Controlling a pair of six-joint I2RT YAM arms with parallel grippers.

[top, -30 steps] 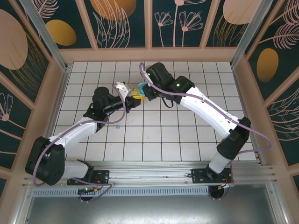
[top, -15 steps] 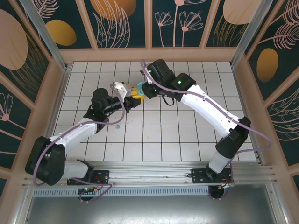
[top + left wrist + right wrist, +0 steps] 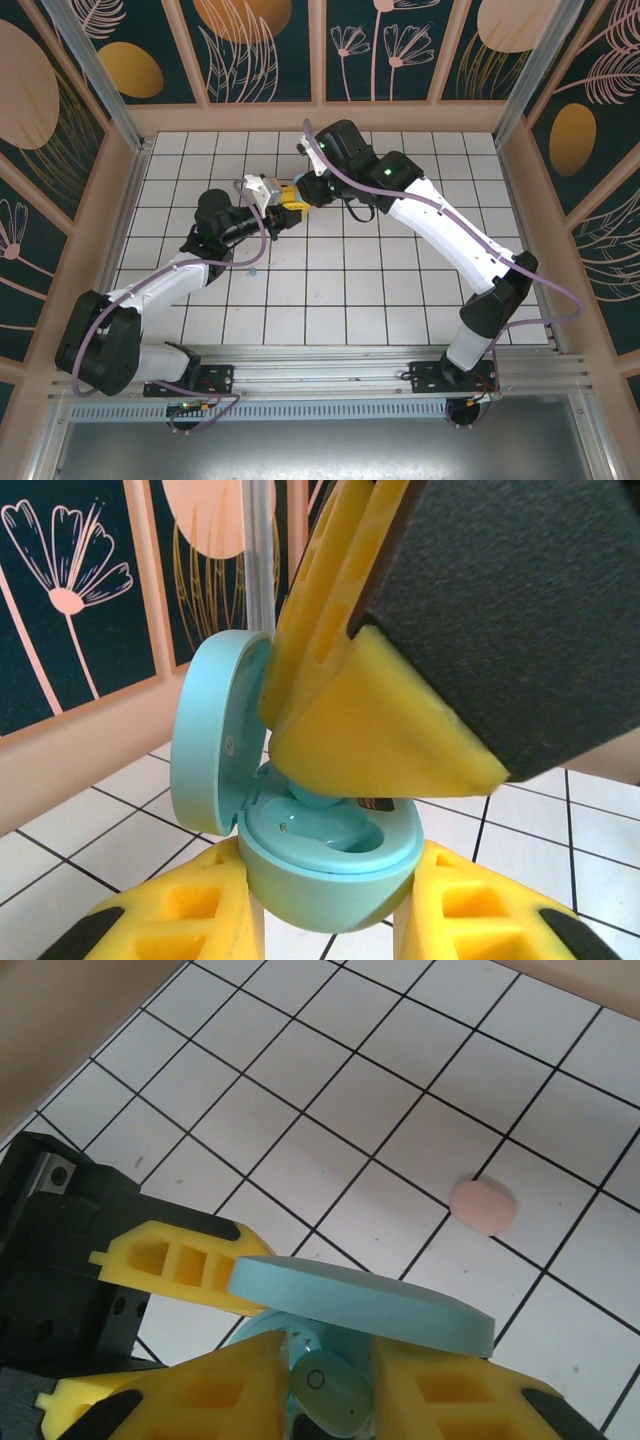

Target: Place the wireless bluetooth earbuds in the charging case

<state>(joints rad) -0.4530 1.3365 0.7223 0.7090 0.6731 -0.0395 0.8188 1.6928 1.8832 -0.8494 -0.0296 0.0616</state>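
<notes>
Two arms meet toward the far wall (image 3: 320, 118), leaving me open tile at left, right and near. A loose teal earbud (image 3: 252, 268) lies beside the left arm. The left gripper (image 3: 288, 208) is clamped on the charging case (image 3: 330, 875), lid (image 3: 205, 745) raised. The right gripper (image 3: 303, 192) hangs over it with a second earbud (image 3: 325, 1385) between its fingers; gripped or free, I cannot tell. A pink charging case rests on the white tiled floor (image 3: 400, 290).

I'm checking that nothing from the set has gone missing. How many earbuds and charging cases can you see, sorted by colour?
Teal earbuds: 2, the other lying on the floor tiles
Pink charging case: 1
Teal charging case: 1, lid open
Total: 4
</notes>
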